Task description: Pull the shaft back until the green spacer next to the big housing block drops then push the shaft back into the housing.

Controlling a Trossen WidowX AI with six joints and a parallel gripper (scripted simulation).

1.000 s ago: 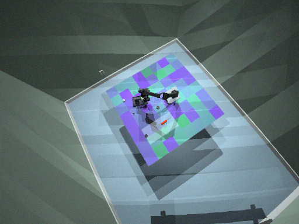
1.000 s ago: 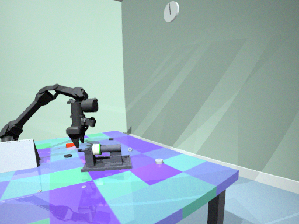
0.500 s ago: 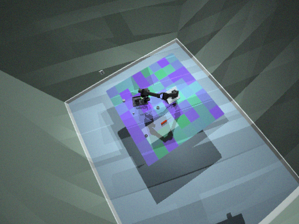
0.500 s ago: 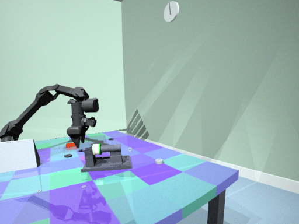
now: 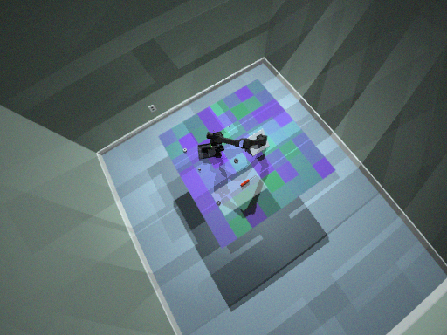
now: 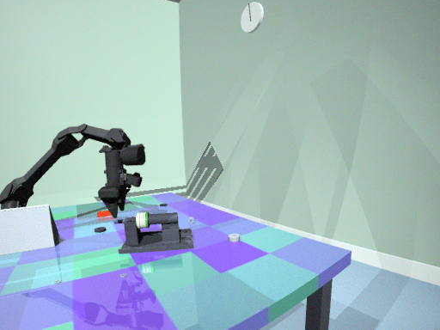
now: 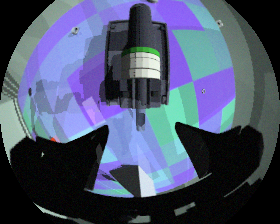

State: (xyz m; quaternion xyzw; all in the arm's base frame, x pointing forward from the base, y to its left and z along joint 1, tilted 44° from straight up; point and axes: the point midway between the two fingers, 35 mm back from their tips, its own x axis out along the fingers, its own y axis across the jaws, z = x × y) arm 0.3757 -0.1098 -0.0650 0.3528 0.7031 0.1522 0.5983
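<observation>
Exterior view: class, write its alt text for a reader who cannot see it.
A black robot arm holds its open gripper beside the free end of a shaft, which carries white spacers and one green spacer next to the big housing block, on a table patterned in purple and green.

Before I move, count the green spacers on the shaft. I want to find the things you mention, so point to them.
1: the green spacer (image 6: 147, 219) (image 7: 141, 50) sits on the shaft (image 6: 119, 221) (image 7: 140, 118) between the housing block (image 6: 164, 218) (image 7: 140, 27) and the white spacers (image 6: 141, 220) (image 7: 144, 65). No other shows.

Worktop (image 5: 325, 169) (image 6: 284, 274): we see purple-green-blue patches | on it: dark fixture base (image 6: 155, 247), red-orange piece (image 5: 244, 182) (image 6: 104, 214), white ring (image 6: 234, 238), dark ring (image 5: 236, 160) (image 6: 100, 229)
</observation>
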